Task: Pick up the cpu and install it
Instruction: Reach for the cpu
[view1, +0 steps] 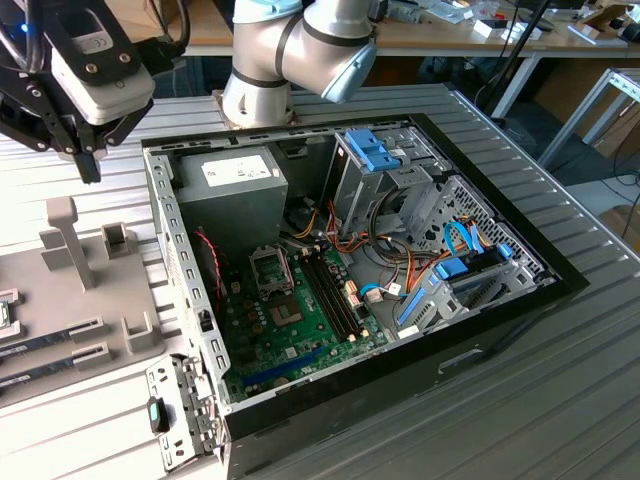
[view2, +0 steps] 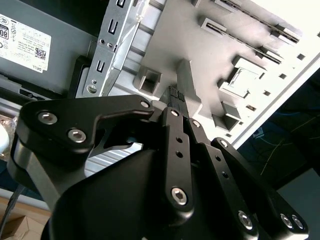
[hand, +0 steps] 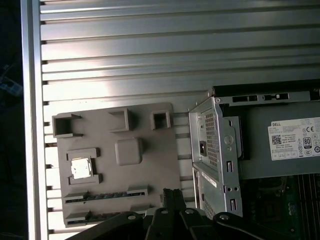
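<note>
The cpu (hand: 81, 168) is a small silvery square lying flat in a pocket of the grey fixture plate (hand: 150, 170), which rests on the ribbed table beside the open computer case (view1: 400, 250). My gripper (view1: 88, 168) hangs above the back of that plate, at the exterior view's left, well clear of the cpu. Its black fingers (view2: 175, 97) are pressed together with nothing between them, and the gripper (hand: 172, 196) hovers over the plate edge nearest the case. On the green motherboard (view1: 300, 320), the dark square socket (view1: 270, 270) stands uncovered.
The plate carries an upright grey post (view1: 65, 240), small box pockets and long memory sticks (view1: 45, 340) in slots. Inside the case are a grey power supply (view1: 225, 190), blue drive brackets (view1: 375, 150) and bundled cables (view1: 400, 270). The arm's base (view1: 260, 90) stands behind the case.
</note>
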